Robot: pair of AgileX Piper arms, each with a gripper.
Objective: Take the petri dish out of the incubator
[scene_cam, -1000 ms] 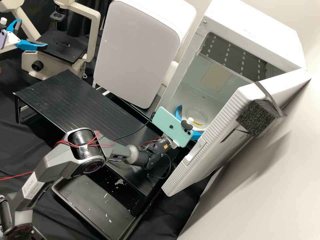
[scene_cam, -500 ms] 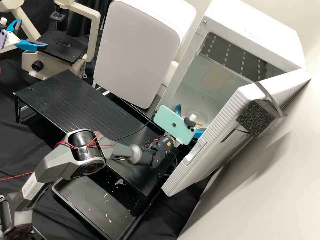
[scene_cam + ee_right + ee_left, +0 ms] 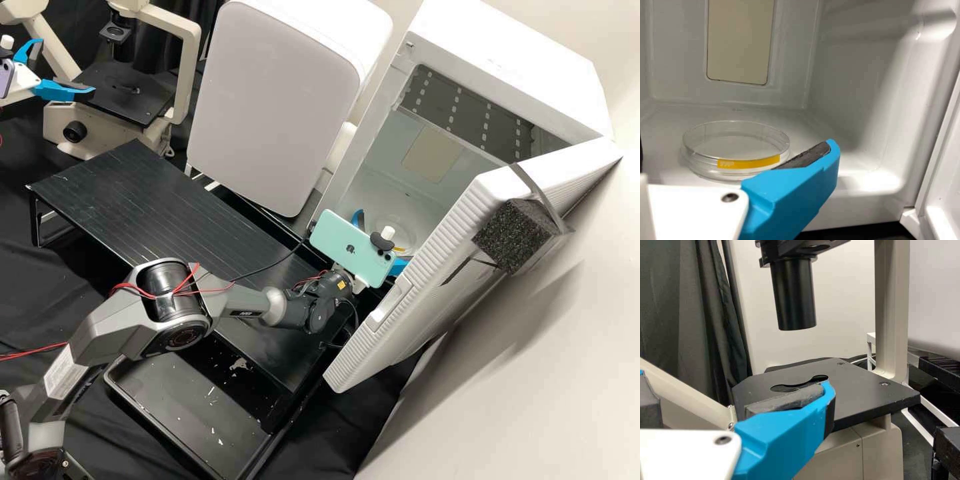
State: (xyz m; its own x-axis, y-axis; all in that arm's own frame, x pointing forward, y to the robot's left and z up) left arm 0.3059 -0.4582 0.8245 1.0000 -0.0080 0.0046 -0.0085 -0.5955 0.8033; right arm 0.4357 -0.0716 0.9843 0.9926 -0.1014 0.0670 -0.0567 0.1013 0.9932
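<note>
The petri dish (image 3: 735, 155) is in the incubator (image 3: 500, 60) at right; the microscope (image 3: 127, 100) is at far left.

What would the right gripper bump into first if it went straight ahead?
The right gripper would probably reach the petri dish on the incubator floor first; it lies ahead of the open fingers, though how far is hard to judge.

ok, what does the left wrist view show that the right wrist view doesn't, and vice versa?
Left wrist view: microscope stage, black tube above it, dark curtain.
Right wrist view: petri dish with a yellow label, lying inside the incubator.
Both: a blue finger with a dark pad and a white plate with a screw, belonging to the left gripper and right gripper respectively.
</note>
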